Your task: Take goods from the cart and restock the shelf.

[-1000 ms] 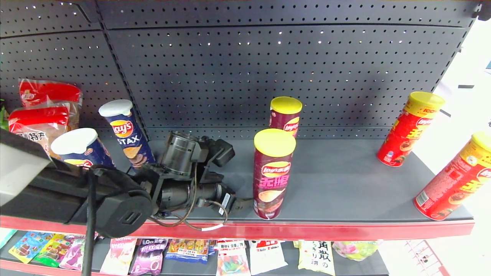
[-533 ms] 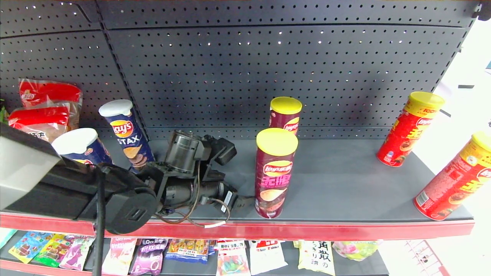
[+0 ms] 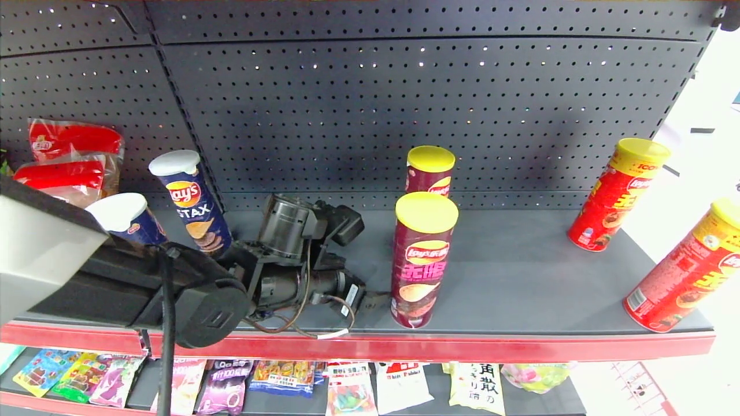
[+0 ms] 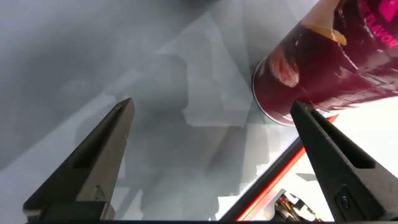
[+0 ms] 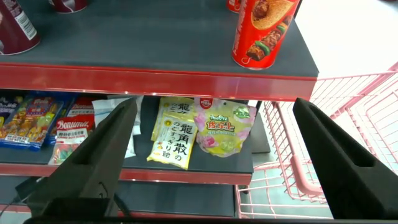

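Observation:
A maroon chip can (image 3: 422, 260) with a yellow lid stands near the front edge of the grey shelf (image 3: 520, 277). My left gripper (image 3: 373, 299) lies low on the shelf just to the can's left. Seen from the left wrist, the left gripper (image 4: 212, 104) is open with only shelf between its fingers, and the can's base (image 4: 336, 56) sits just past one fingertip. My right gripper (image 5: 214, 102) is open and holds nothing, hanging in front of the red shelf edge (image 5: 155, 71), below a red can (image 5: 261, 31).
A second maroon can (image 3: 429, 170) stands behind the first. Two blue cans (image 3: 191, 202) and red snack bags (image 3: 63, 156) fill the left end; two red cans (image 3: 615, 196) stand at the right. Snack bags (image 5: 177, 130) lie on the lower shelf, with the pink cart (image 5: 348, 149) beside it.
My left arm has slid to the right along the shelf, and the front maroon can has shifted right with it.

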{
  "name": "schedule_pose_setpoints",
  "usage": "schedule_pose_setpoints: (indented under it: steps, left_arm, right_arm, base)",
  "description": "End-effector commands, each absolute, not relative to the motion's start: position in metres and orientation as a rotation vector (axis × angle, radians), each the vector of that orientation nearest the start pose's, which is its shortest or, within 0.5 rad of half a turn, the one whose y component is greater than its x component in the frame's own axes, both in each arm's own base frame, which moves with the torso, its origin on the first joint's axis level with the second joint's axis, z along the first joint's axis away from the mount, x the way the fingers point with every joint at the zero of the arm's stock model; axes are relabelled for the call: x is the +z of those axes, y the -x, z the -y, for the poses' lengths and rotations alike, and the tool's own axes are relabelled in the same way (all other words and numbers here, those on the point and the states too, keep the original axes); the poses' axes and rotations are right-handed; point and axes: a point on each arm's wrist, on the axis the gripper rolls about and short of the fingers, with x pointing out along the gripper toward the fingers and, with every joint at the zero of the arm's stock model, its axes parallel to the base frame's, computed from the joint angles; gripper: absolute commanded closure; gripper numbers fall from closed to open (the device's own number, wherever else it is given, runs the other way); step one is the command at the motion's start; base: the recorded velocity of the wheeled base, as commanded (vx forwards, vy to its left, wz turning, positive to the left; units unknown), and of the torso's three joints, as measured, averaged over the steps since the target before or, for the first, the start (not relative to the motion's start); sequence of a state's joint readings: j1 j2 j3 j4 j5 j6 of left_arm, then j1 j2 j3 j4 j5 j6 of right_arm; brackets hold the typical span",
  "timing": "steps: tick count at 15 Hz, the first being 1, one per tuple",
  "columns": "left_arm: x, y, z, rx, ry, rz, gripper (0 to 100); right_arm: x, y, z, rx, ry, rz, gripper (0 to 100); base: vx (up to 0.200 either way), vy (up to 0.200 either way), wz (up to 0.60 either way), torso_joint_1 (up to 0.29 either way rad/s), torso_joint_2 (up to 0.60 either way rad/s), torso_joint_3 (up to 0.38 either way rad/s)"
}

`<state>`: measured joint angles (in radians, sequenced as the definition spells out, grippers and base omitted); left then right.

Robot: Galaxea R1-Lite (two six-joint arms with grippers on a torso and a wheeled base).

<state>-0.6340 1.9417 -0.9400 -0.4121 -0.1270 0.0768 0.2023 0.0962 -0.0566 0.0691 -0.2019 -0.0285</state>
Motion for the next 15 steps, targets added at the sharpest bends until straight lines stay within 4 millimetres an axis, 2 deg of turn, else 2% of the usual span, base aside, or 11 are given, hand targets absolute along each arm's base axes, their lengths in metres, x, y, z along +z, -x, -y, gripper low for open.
schedule_pose_setpoints:
  steps: [1,15]
  left_arm:
    - [0.1158,-0.2835,0.2138,-0.766,-0.223,-0.552,0]
    - [0.1166,-0.2888,0.2184,-0.766,-0.219,-0.542,0]
  right_arm:
    - [0.0864,0.0180,0.0083,0.002,0.052,-0.110,0]
    - [0.0864,0.0179,0.0083,0.002,0.050,-0.111,0]
  base:
    - [0.000,0.000,0.00,0.000,0.00,0.000]
    - [0.000,0.000,0.00,0.000,0.00,0.000]
